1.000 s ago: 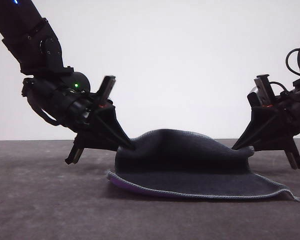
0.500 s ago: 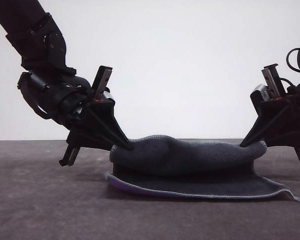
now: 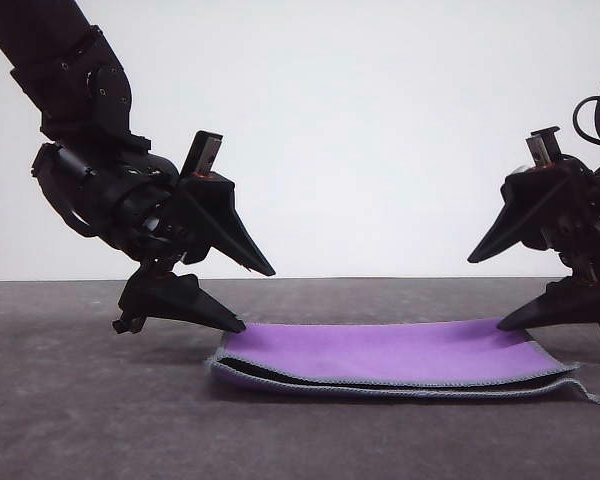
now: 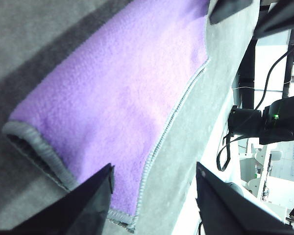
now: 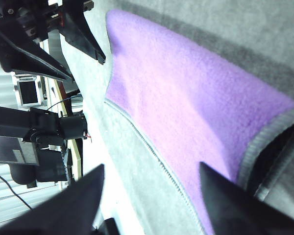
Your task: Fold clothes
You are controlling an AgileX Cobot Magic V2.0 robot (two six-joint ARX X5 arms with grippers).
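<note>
On the grey table [image 3: 80, 420] the cloth [image 3: 380, 352] lies flat, folded in half, purple face up, stitched edge toward the camera. Left gripper [image 3: 258, 298] stands at its left end, right gripper [image 3: 485, 292] at its right end; both are spread wide, holding nothing.

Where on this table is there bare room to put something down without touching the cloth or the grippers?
Bare grey table runs along the near edge in front of the folded purple cloth, and out past the left gripper. It is crowded at the cloth's two far corners, where the left and right gripper hover open.
</note>
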